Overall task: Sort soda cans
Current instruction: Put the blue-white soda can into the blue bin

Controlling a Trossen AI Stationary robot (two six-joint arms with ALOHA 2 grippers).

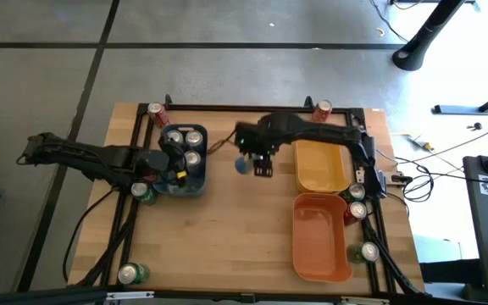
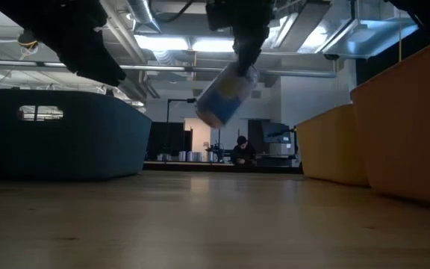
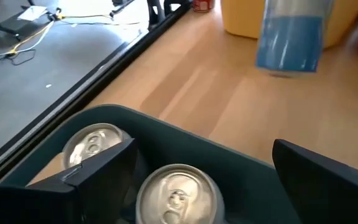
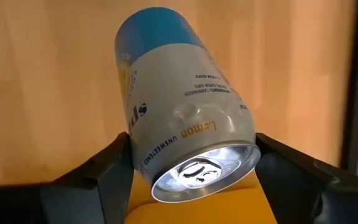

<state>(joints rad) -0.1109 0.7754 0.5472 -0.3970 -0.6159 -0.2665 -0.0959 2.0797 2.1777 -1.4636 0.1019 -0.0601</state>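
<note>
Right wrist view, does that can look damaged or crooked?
Yes. The can in the right end effector has a dent in its side near the lemon lettering, and it hangs tilted above the table, as the low view shows.

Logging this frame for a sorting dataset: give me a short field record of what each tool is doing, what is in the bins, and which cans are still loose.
right tool: shut on blue and white can, held tilted above the table
left tool: open, over blue-grey bin
blue-grey bin contents: several silver-topped cans
yellow bin: no cans visible
orange bin: no cans visible
loose cans: red can and others along the table edges
</note>
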